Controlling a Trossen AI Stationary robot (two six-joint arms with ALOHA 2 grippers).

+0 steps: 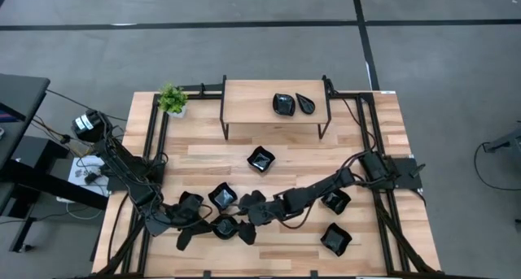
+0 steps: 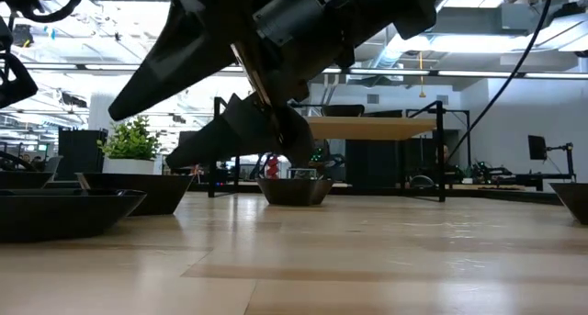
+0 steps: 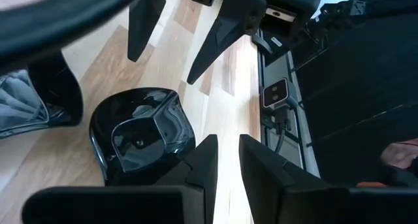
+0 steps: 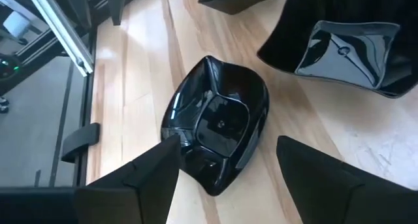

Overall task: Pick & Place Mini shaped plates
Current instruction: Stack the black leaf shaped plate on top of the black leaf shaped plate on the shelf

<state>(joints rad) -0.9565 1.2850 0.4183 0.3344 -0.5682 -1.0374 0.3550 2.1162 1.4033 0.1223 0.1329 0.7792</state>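
Prob. robotics lab, open ceiling ducts (image 2: pixel 478 21), grey concrete floor (image 1: pixel 244 51)

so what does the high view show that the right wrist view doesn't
Only the high view takes in the whole table: the raised shelf with two black dishes on it, the potted plant, the left gripper near the front edge, and more dishes, one alone at mid-table.

Only the right wrist view shows the right gripper up close, fingers spread wide over a glossy wavy-rimmed dish, not holding it, with another dish beside it.

Both show the wooden tabletop, black dishes and the right gripper near the front cluster.
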